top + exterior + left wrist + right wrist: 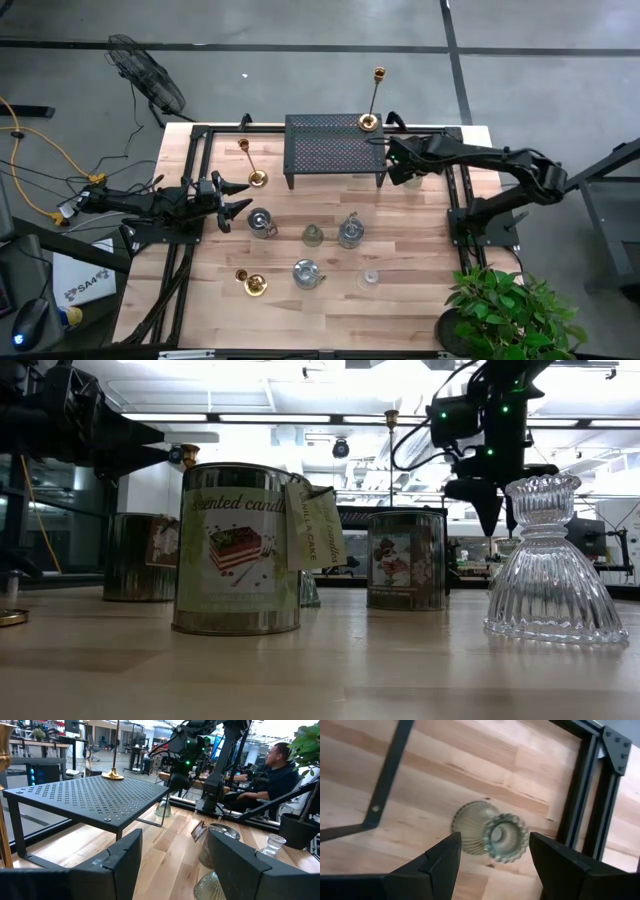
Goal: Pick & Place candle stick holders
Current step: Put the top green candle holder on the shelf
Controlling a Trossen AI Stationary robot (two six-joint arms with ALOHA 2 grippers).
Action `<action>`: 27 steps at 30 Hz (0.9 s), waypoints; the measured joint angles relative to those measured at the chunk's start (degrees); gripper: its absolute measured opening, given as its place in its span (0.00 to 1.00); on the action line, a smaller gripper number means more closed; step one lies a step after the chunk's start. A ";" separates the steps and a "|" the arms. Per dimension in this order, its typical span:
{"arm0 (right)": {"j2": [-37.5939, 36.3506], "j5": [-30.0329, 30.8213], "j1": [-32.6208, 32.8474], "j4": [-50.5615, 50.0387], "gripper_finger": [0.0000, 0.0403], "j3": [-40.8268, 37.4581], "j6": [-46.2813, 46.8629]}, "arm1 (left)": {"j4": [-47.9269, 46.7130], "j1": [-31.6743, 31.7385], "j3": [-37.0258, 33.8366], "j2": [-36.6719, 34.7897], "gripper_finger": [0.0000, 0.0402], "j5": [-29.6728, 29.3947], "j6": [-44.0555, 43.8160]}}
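A tall gold candle stick holder (371,120) stands by its round base on the black mesh stand (335,152). A second one (256,178) stands on the table left of the stand, a third (254,285) near the front left. My right gripper (495,865) hangs open, slanting down, over a short clear glass holder (495,835) that stands on the table just right of the stand (412,180); its fingers are above it, one on each side, apart from it. My left gripper (236,198) waits open and level at the table's left.
Labelled candle tins (240,550) (405,560) and other glass holders (545,565) (313,235) stand mid-table. The stand's leg (385,780) and a black frame rail (590,795) flank the right gripper. A potted plant (510,315) sits front right. A person (280,775) sits beyond the table.
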 joint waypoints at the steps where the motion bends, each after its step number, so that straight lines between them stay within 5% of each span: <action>1: 0.06 -0.08 -0.26 -0.26 0.56 0.00 -0.17 | 0.00 0.02 -0.02 0.01 0.54 0.00 -0.02; 27: -0.69 0.12 -0.80 5.80 0.56 -5.42 -1.50 | 0.00 0.01 0.00 0.00 0.54 0.00 -0.02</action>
